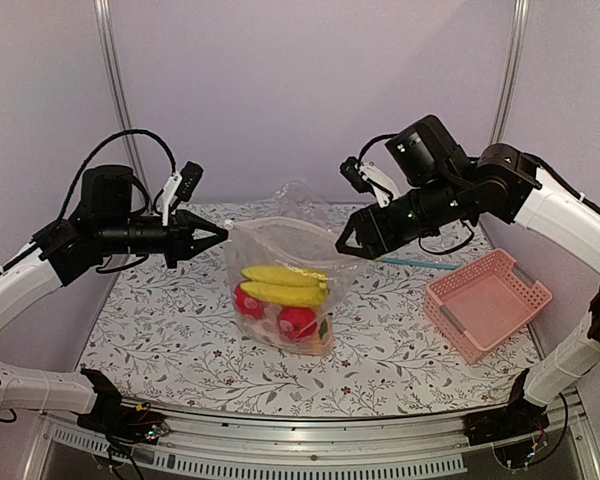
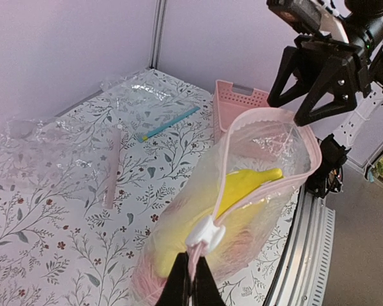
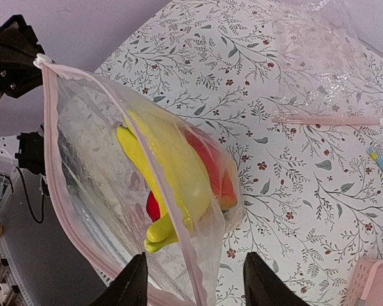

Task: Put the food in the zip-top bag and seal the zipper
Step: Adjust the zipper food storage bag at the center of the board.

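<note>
The zip-top bag (image 1: 280, 262) hangs stretched between my two grippers above the table, with its mouth open. Its zipper (image 2: 225, 167) is a pale pink strip with a white slider (image 2: 205, 233) at the left end. Inside lies the food: yellow bananas (image 1: 282, 284) and red round fruits (image 1: 298, 322). My left gripper (image 2: 191, 288) is shut on the bag's edge just behind the slider. My right gripper (image 3: 195, 284) is open at the bag's other end. One finger stands on each side of the bag edge, without pinching it.
A pink basket (image 1: 488, 302) sits at the right of the table. Behind the held bag lie other crumpled clear bags (image 1: 302, 196), one with a teal strip (image 1: 417, 263) and one with a pink strip (image 3: 325, 119). The table's front rail (image 1: 310, 455) runs below.
</note>
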